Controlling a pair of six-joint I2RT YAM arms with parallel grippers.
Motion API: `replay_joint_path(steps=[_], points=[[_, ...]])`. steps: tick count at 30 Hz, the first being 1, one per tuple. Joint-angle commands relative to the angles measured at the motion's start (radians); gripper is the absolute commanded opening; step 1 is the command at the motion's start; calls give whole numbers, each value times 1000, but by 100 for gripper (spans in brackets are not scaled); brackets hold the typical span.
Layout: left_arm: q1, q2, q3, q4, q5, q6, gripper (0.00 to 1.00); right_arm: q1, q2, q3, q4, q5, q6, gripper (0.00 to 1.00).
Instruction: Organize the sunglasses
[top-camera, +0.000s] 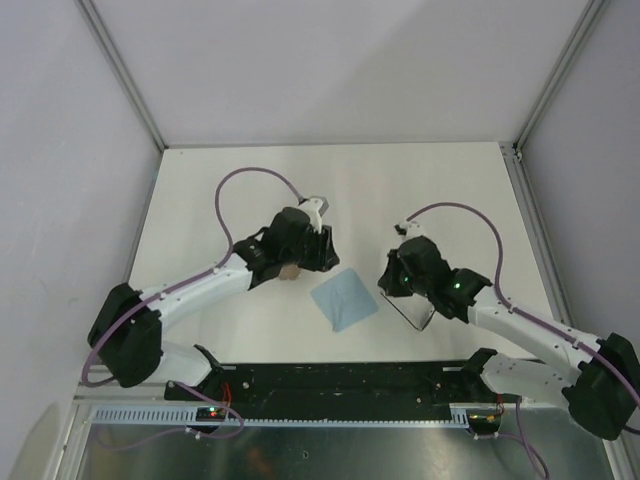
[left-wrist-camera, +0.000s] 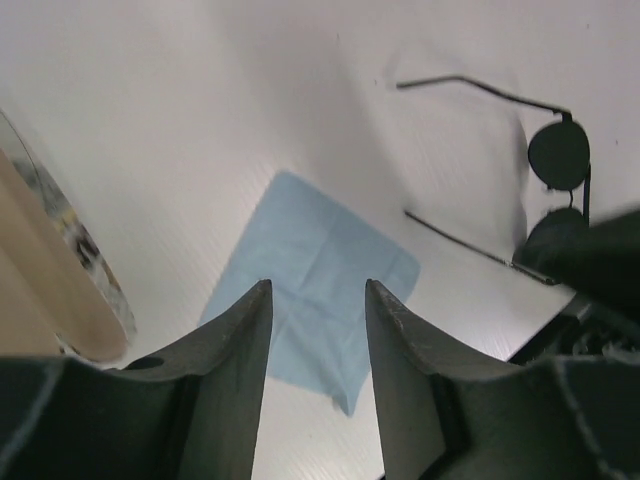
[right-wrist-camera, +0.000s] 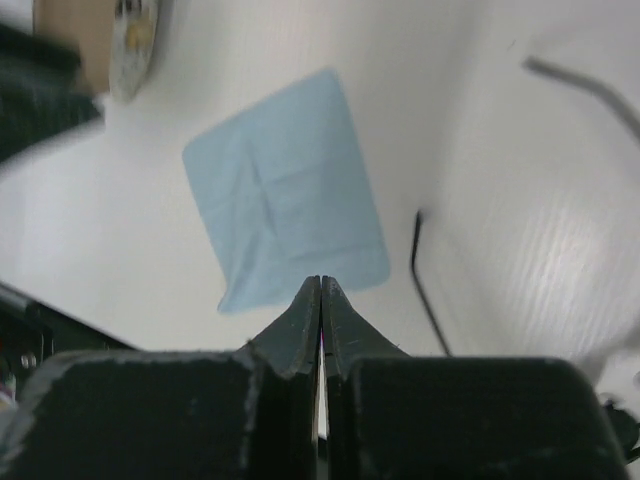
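Note:
The sunglasses (left-wrist-camera: 558, 160), a thin black wire frame with two slim temple arms spread open, lie on the white table; in the top view they (top-camera: 415, 316) are partly hidden under my right arm. My right gripper (right-wrist-camera: 320, 284) is shut with nothing seen between its jaws, and hovers just left of one temple arm (right-wrist-camera: 426, 285); in the top view the right gripper (top-camera: 390, 280) sits beside the cloth. My left gripper (left-wrist-camera: 318, 292) is open and empty above the table, aimed at the light blue cloth (left-wrist-camera: 312, 285). In the top view the left gripper (top-camera: 322, 250) is up and left of the cloth.
The light blue cloth (top-camera: 343, 298) lies flat between the two grippers, and also shows in the right wrist view (right-wrist-camera: 285, 190). The beige-grey oval case (top-camera: 288, 272) lies under my left arm, at the left edge of the left wrist view (left-wrist-camera: 50, 275). White walls enclose the table.

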Motion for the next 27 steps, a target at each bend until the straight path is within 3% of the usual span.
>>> replay_joint_path(steps=[1,6,13,16,27], points=[[23,89,115,20,-24,86,46,152,8,-9,-76,94,116,0],[30,195,206,21,18,115,45,299,56,-35,-141,186,262,0],[32,339,267,42,73,143,43,318,123,-110,-128,200,369,0],[29,374,277,60,102,156,43,272,144,-121,-136,194,351,0],[31,466,305,109,150,215,43,-149,209,-103,-63,22,46,0]])
